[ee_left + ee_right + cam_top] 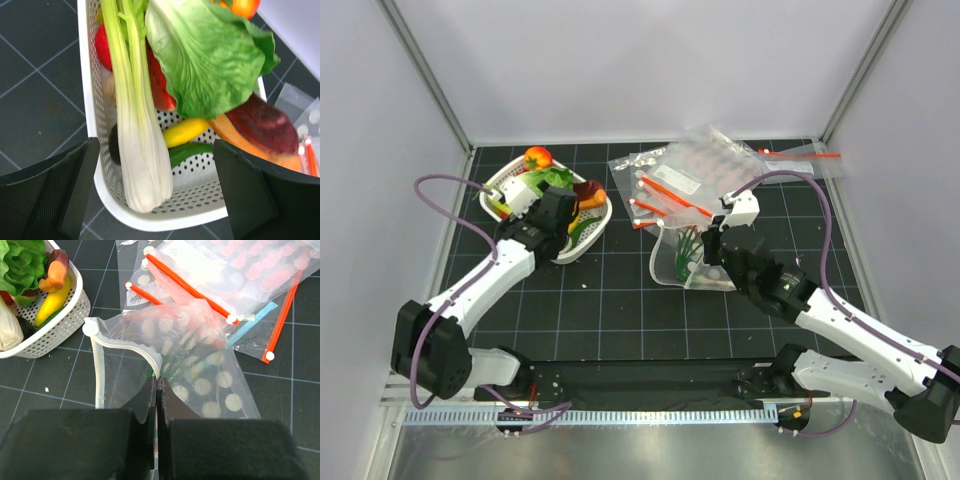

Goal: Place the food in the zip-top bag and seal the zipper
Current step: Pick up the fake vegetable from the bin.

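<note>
The leafy green lettuce (210, 55) lies in a white perforated basket (165, 220), with a small orange-red piece (245, 6) at the basket's far end. My left gripper (157, 200) is open and empty, its jaws astride the basket's near end. In the top view the left gripper (555, 225) is over the basket (498, 185). My right gripper (157, 382) is shut on the raised mouth edge of the polka-dot bag (205, 385). The pale zipper strip (125, 345) arches up; the mouth's other edge lies on the mat. The bag (672, 262) sits mid-table.
A white-stalked green onion (140, 150), a red pepper (157, 82), a yellow piece (185, 131) and a brown-orange piece (260, 125) share the basket. Dotted clear bags with red-orange strips (690, 180) lie just behind the polka-dot bag. White walls enclose the black gridded mat (610, 310).
</note>
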`<state>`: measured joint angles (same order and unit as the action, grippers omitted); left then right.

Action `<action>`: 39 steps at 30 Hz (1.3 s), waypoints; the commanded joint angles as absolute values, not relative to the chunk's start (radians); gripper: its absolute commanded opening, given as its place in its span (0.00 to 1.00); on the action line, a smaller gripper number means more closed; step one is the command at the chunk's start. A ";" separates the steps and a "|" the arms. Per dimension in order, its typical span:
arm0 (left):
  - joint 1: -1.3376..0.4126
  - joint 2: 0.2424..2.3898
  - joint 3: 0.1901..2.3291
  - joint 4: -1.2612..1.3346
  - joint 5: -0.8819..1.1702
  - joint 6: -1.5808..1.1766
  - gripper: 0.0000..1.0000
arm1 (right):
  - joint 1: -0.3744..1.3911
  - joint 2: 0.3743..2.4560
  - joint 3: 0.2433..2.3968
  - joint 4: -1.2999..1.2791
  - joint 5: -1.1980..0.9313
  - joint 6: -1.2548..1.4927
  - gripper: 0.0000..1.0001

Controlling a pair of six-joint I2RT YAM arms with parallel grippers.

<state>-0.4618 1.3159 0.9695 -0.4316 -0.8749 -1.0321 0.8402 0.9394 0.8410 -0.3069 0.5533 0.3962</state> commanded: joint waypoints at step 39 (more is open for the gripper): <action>-0.072 1.623 1.069 -0.035 -0.308 -1.425 0.10 | 0.842 0.923 0.841 -0.235 0.512 0.414 0.01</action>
<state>-0.0826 1.7107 1.1118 -0.0513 -0.3035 -1.4151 0.8406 0.9470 0.8371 -0.2920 0.5026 0.3992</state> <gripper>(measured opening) 0.156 0.032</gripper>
